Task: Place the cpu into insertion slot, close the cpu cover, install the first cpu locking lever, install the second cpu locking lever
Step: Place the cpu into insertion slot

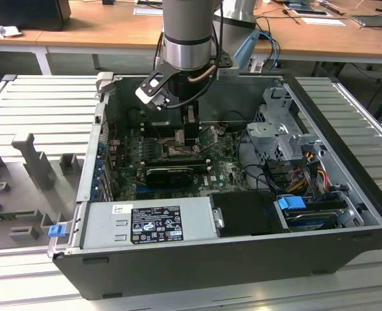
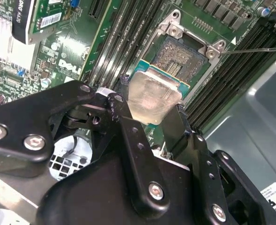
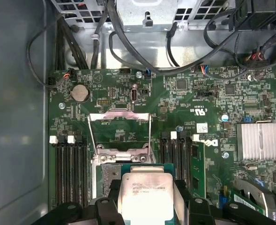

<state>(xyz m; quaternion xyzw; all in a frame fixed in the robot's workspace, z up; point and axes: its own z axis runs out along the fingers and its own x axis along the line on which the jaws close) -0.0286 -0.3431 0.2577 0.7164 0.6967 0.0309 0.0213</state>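
One cpu, pale and silvery, and it's pinched between the two black fingers of the hand, one finger on each opposite edge. It hangs tilted just over the near edge of the one insertion slot and is not seated: the greyish contact field shows bare beside it. A single thin wire lever sticks out from a corner of the slot's frame.

In the first wrist view the cpu sits between the fingers with its green edge showing. Just past it the one cpu cover is flipped open, the green motherboard visible through its square window. Two banks of long black memory slots flank the socket area, one on each side. Further out on the board: one round coin battery and one finned silver heatsink. Black cables loop across the metal wall beyond.

From the exterior view, the one arm reaches straight down into the open computer case. One silver power supply lies along the case's near side, and one grey drive cage stands toward the exterior view's right. The case lies on a ribbed grey worktop
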